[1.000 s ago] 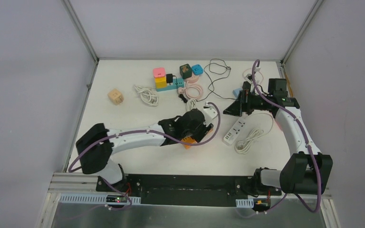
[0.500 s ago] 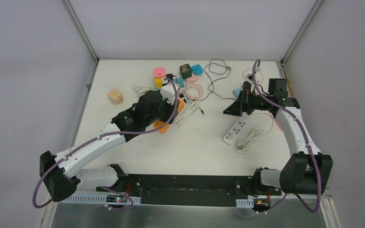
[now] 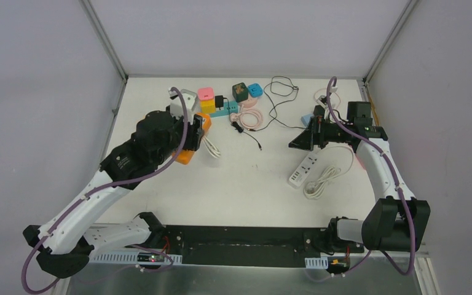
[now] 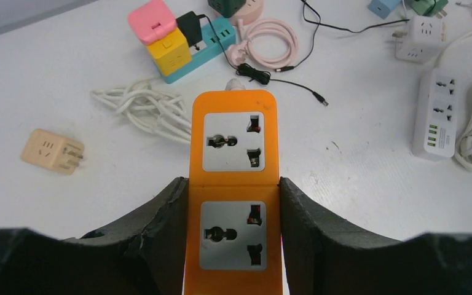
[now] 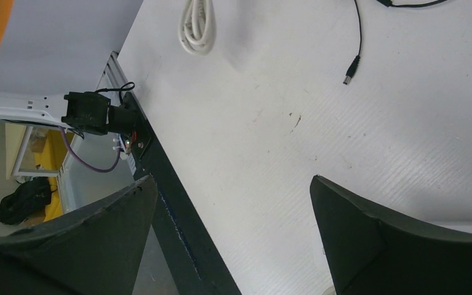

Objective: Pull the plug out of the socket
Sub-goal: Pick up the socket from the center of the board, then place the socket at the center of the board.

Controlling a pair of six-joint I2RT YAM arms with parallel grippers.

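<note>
The left gripper [image 4: 233,184] held the orange socket strip [image 4: 233,141] by its long sides, one finger on each side. In the top view the strip was at the left of the table [image 3: 239,190], in the gripper's hold. Its two sockets faced the wrist camera, and their holes were plain to see. A bit of white cord [image 4: 236,84] stuck out at the strip's far end; it was maybe the strip's own cord, but that was hard to see. A tan cube plug [image 4: 52,152] lay to the left. The right gripper [image 3: 298,142] was at the right side with its fingers spread wide, holding nothing. A white power strip [image 3: 302,169] lay just near of it.
</note>
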